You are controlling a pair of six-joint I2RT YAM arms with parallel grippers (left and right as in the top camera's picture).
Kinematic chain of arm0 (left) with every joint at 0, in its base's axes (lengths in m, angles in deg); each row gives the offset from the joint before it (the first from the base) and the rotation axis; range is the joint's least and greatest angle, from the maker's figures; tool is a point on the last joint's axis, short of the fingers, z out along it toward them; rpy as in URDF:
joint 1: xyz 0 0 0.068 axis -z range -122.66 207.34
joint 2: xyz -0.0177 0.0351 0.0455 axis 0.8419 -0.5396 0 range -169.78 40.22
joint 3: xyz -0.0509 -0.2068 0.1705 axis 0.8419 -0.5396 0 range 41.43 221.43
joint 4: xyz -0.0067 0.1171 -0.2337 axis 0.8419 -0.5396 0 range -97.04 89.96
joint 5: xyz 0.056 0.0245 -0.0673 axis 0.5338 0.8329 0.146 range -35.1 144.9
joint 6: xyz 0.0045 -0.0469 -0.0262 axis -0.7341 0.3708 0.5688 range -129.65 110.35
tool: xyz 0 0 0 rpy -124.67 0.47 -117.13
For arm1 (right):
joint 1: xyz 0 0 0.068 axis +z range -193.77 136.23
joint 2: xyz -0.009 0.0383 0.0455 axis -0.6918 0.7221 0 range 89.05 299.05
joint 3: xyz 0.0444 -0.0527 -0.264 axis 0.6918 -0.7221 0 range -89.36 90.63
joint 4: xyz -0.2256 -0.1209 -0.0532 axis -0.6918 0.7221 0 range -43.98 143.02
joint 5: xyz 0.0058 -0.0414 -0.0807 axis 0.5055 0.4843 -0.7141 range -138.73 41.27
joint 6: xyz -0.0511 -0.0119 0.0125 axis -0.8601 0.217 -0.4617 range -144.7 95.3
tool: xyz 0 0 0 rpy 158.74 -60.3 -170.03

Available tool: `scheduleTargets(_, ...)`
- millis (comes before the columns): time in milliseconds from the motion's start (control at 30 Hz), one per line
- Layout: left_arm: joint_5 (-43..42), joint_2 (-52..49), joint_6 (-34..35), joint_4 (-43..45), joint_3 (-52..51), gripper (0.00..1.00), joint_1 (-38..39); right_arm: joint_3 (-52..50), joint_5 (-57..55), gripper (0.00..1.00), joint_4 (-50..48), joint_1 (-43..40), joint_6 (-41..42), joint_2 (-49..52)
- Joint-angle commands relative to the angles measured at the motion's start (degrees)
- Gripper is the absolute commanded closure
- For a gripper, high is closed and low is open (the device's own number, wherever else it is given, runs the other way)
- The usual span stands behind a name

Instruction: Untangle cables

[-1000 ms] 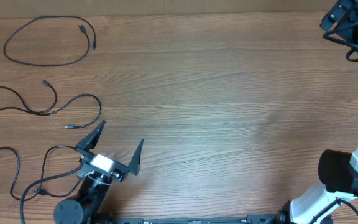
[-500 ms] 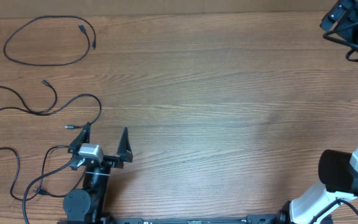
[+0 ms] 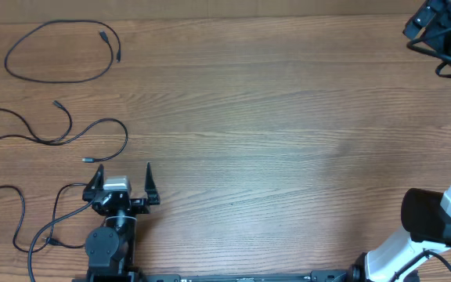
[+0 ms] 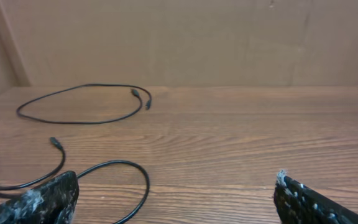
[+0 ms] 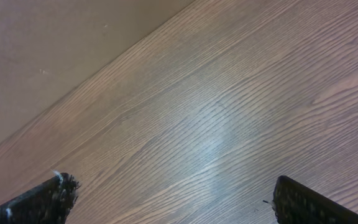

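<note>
your left gripper [image 3: 123, 171] sits low over the near-left part of the table [image 3: 288, 141] with its jaws spread wide and nothing between them. the right gripper [image 5: 169, 183] is also wide open and empty, looking down at bare wood with no cable near it.

the cables all lie on the left side. the far loop [image 3: 69, 81] rests by itself near the back edge. the middle cable [image 3: 108, 120] snakes just ahead of the left gripper, one plug [image 3: 86, 160] close in front of its left finger. the near cable [image 3: 69, 186] curls just beside that same finger and crosses over strands toward the table's left edge. whether that crossing is a real knot or only cords lying on each other is too fine to tell.

that near-left crossing looks like the one place left to sort, so work there with the left arm. turn the wrist toward it before you descend, since the wrist view now faces away from it. pick a free strand clear of the crossing, come straight down so one finger lands on each side, and close only once the cord is centred. lift a little and draw it slowly away from the middle cable, watching that its plug does not drag a neighbour along.
</note>
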Motion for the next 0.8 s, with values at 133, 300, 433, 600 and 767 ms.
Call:
scheduleTargets(133, 1.5, 0.5, 3.0, -0.1, -0.2, 0.01, -3.0, 0.0, 0.1, 0.00, -0.2, -0.1, -0.2, -0.6)
scheduleTargets(300, 0.5, 0.5, -1.2, -0.2, -0.2, 0.00, -1.7, 0.0, 0.1, 0.00, -0.2, -0.1, -0.2, -0.6)
scheduleTargets(433, 0.2, 0.5, -1.2, 0.0, -0.2, 0.00, -1.7, 0.0, 0.1, 0.00, -0.2, -0.1, -0.2, -0.6)
scheduleTargets(600, -0.8, 0.5, -1.2, 0.0, -0.2, 0.00, -1.6, 0.0, 0.1, 0.00, -0.2, -0.1, -0.2, -0.6)
scheduleTargets(767, -0.8, 0.5, -1.2, 0.0, -0.2, 0.00, -1.7, 0.0, 0.1, 0.00, -0.2, -0.1, -0.2, -0.6)
